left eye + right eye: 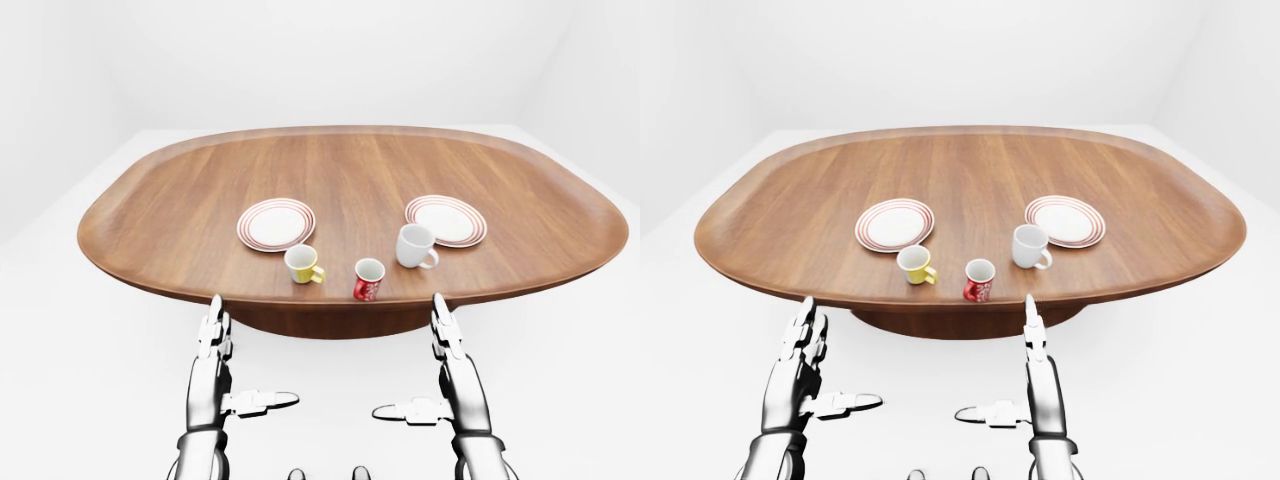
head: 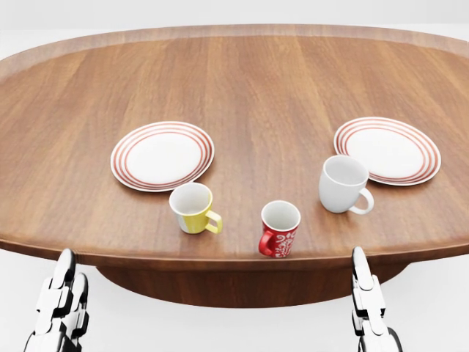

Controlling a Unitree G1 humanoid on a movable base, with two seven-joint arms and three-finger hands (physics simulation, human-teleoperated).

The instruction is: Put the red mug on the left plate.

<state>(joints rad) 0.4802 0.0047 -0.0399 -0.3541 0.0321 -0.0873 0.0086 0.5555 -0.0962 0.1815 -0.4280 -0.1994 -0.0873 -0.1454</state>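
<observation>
Small red patterned mug [image 2: 279,228] upright near the oval wooden table's [image 2: 242,81] lower edge in the head view, between yellow mug [image 2: 193,208] and white mug [image 2: 342,184]. Left hand [image 1: 210,338] and right hand [image 1: 446,340] below the rim, fingers spread, gripping nothing. Risks: nudging it over the edge, clipping the yellow mug en route to the left red-ringed plate [image 2: 162,155].
</observation>
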